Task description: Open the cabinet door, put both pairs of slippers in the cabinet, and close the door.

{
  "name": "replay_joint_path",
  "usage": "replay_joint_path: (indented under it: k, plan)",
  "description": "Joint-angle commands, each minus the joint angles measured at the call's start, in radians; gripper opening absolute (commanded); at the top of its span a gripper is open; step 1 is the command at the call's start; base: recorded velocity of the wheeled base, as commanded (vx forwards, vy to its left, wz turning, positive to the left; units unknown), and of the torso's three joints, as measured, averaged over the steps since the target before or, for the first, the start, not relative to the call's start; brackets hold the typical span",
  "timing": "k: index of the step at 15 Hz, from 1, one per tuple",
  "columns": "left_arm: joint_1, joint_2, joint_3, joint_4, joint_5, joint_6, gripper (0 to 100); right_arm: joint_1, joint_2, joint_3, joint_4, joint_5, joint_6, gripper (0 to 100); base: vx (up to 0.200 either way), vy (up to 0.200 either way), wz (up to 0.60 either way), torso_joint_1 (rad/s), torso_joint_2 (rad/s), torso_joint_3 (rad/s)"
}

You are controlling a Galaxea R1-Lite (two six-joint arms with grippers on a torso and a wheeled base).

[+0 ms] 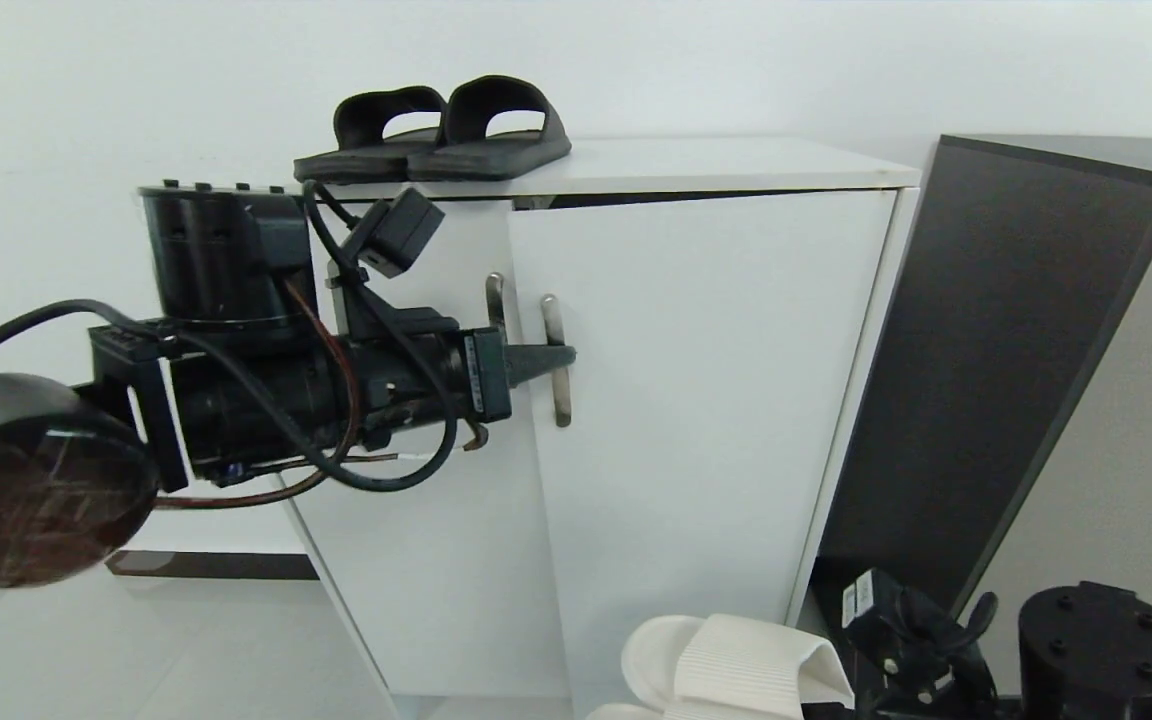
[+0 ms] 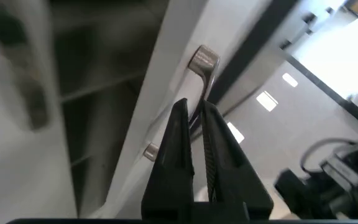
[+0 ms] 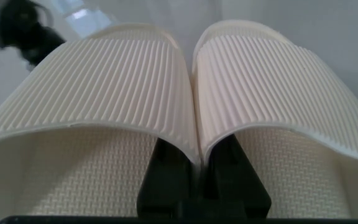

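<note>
a: where's the left pincer [image 1: 561, 358]?

b: out in front of the white cabinet [image 1: 696, 450], level with the metal handle [image 1: 558, 395] on the right-hand door [image 1: 716, 330]. its two fingers are nearly together, with the handle's bar caught in the narrow gap between them. in the left wrist view the bar runs up out of that gap.

a: and the door itself?

b: there's a thin dark gap along its top edge, under the cabinet's top. the left-hand door [image 1: 416, 540] sits beside it, its own handle just next to the gripped one.

a: the slippers?

b: the black slippers [image 1: 436, 135] lie side by side on top of the cabinet, toward its left end. the white slippers [image 1: 726, 670] are low down in front of the right-hand door, held by the right pincer [image 3: 197, 168].

a: how does it hold them?

b: it's closed on the pair. the two ribbed straps are pressed against each other, and a dark finger sits under each strap, clamping the touching sides together.

a: anything else nearby?

b: a tall dark panel [image 1: 996, 350] — it stands just to the right of the cabinet.
</note>
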Motion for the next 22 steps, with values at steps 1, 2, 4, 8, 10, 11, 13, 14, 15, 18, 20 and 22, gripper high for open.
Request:
replay_joint_path:
  k: [1, 2, 4, 8, 10, 11, 13, 14, 15, 18, 20, 22]
  plan:
    - [-0.045, -0.153, 0.109, -0.002, 0.011, -0.001, 0, 0.0, 0.001, 0.07, -0.071, 0.058, -0.002, 0, 0.0, 0.0, 0.0, 0.0, 0.0, 0.0]
    - [-0.055, -0.194, 0.146, -0.002, 0.013, -0.001, 0, 0.0, 0.004, 0.095, -0.114, 0.086, -0.002, 0, 0.0, 0.0, 0.0, 0.0, 0.0, 0.0]
    - [-0.058, -0.289, 0.213, -0.002, 0.011, -0.001, 0, 0.0, 0.006, 0.111, -0.149, 0.101, -0.002, 0, 0.0, 0.0, 0.0, 0.0, 0.0, 0.0]
    - [-0.004, -0.36, 0.239, -0.002, 0.005, -0.013, 0, 0.0, 0.021, 0.111, -0.151, 0.103, -0.034, 0, 0.0, 0.0, 0.0, 0.0, 0.0, 0.0]
    - [0.063, -0.28, 0.189, -0.004, 0.002, -0.013, 0, 0.0, 0.02, 0.114, -0.151, 0.103, -0.044, 0, 0.0, 0.0, 0.0, 0.0, 0.0, 0.0]
    - [0.09, -0.239, 0.161, -0.004, 0.002, -0.018, 0, 0.0, 0.02, 0.114, -0.151, 0.101, -0.044, 0, 0.0, 0.0, 0.0, 0.0, 0.0, 0.0]
    - [0.113, -0.107, 0.078, -0.009, 0.005, -0.047, 0, 0.0, 0.018, 0.114, -0.151, 0.098, -0.045, 0, 0.0, 0.0, 0.0, 0.0, 0.0, 0.0]
    - [0.113, -0.072, 0.064, -0.038, 0.005, -0.065, 0, 0.0, 0.018, 0.114, -0.151, 0.098, -0.045, 0, 0.0, 0.0, 0.0, 0.0, 0.0, 0.0]
    - [0.113, -0.038, 0.063, -0.088, 0.005, -0.068, 0, 0.0, 0.018, 0.114, -0.151, 0.096, -0.045, 0, 0.0, 0.0, 0.0, 0.0, 0.0, 0.0]
    - [0.105, 0.053, 0.035, -0.16, 0.008, -0.068, 0, 0.0, 0.018, 0.114, -0.151, 0.1, -0.045, 0, 0.0, 0.0, 0.0, 0.0, 0.0, 0.0]
    - [0.091, 0.074, 0.028, -0.162, 0.008, -0.067, 0, 0.002, 0.018, 0.113, -0.149, 0.1, -0.044, 0, 0.0, 0.0, 0.0, 0.0, 0.0, 0.0]
    - [0.056, 0.073, 0.035, -0.171, 0.014, -0.07, 0, 0.01, 0.017, 0.113, -0.149, 0.1, -0.041, 0, -0.1, 0.0, 0.0, 0.001, 0.0, -0.001]
